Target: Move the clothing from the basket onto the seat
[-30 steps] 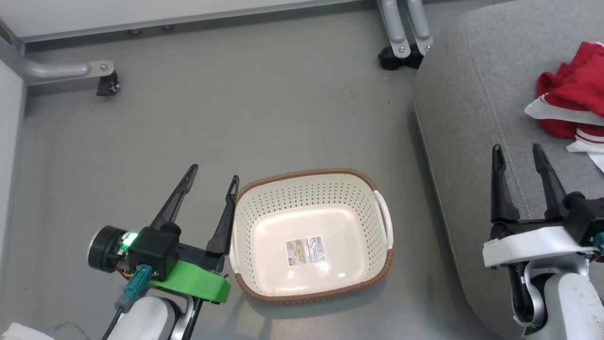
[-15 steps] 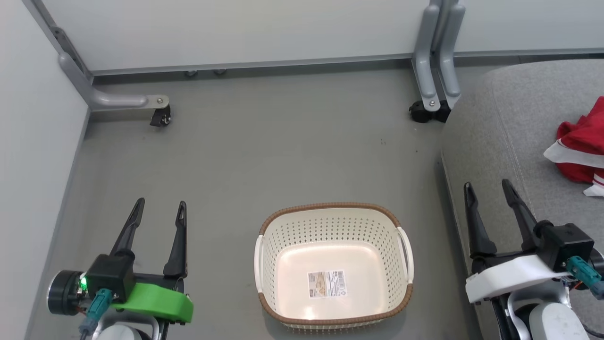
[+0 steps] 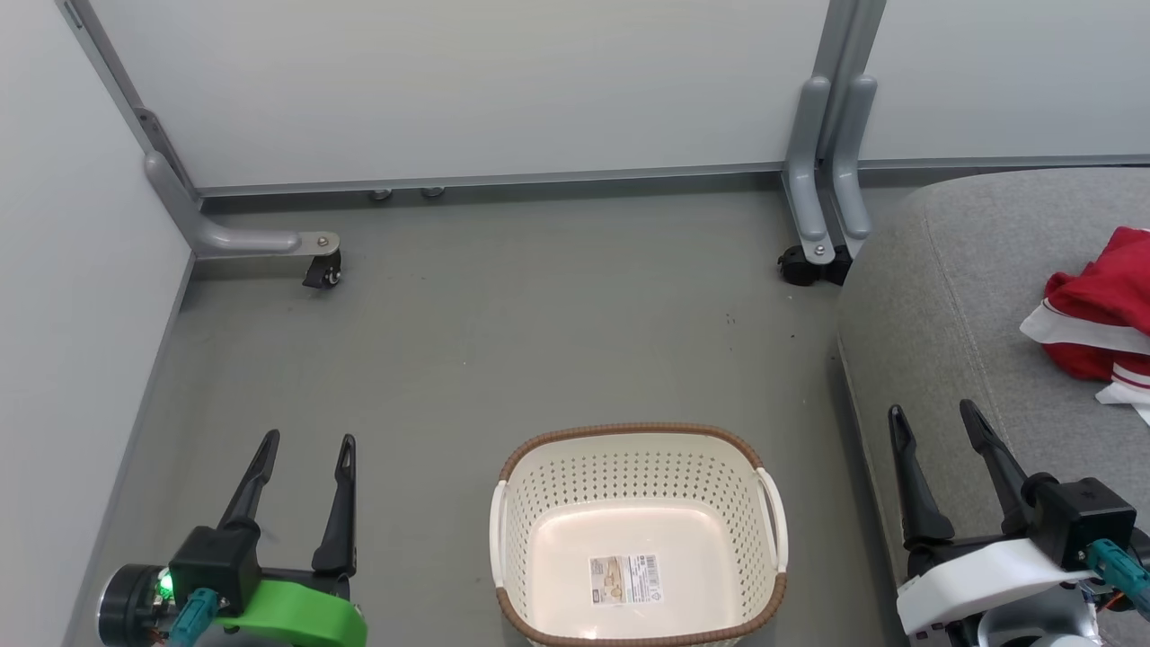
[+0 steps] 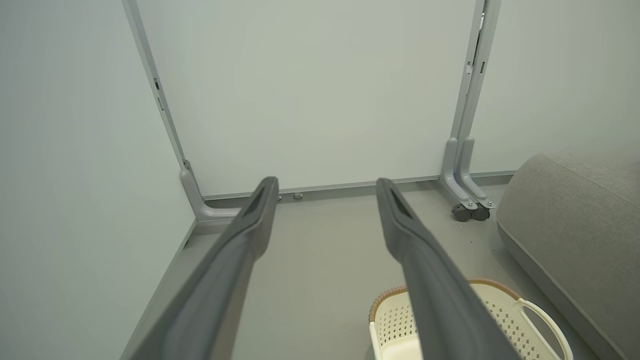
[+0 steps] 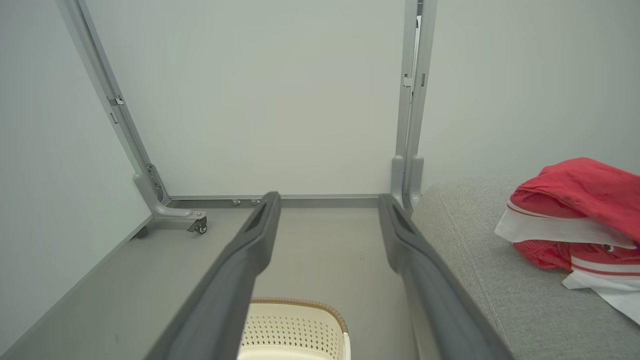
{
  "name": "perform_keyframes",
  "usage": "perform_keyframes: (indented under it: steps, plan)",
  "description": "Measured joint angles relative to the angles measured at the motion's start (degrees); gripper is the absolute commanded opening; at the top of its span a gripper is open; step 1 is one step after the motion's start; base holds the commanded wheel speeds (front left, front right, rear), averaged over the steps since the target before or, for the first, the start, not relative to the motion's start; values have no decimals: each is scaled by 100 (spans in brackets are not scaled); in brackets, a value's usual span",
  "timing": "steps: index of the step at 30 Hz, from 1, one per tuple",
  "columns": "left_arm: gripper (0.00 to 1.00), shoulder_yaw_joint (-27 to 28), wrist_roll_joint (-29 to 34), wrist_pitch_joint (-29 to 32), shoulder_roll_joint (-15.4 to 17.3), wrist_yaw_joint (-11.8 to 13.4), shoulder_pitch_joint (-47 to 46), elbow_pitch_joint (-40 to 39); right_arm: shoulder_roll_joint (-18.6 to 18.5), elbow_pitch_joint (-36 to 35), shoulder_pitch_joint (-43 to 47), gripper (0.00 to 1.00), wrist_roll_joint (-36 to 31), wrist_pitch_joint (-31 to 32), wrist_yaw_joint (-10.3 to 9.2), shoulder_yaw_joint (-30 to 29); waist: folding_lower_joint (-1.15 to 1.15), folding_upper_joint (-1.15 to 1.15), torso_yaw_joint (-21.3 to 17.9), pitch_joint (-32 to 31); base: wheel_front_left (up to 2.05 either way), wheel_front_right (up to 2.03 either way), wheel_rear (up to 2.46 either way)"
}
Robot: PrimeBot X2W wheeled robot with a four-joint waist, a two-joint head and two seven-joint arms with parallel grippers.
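Both splayed, empty — left gripper (image 3: 310, 438), right gripper (image 3: 931, 409) flank basket (image 3: 629, 429), clothing (image 3: 1101, 314) on seat (image 3: 943, 296), farther right.

Basket (image 3: 629, 467) on floor (image 3: 503, 341), near centre. Seat (image 3: 943, 296) right of basket, just apart. Clothing (image 3: 1096, 314) on seat, far right. Left gripper (image 3: 310, 438) left of basket; right gripper (image 3: 932, 409) at seat's near-left edge.
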Motion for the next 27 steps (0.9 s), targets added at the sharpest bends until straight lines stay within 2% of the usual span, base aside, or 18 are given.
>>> perform_keyframes:
  steps: [27]
  plan:
    - [100,458,528,1,-367,-374,64,411,0,-64,73,100,51,31,0,10,0,0,-7,-39,0,0,0]
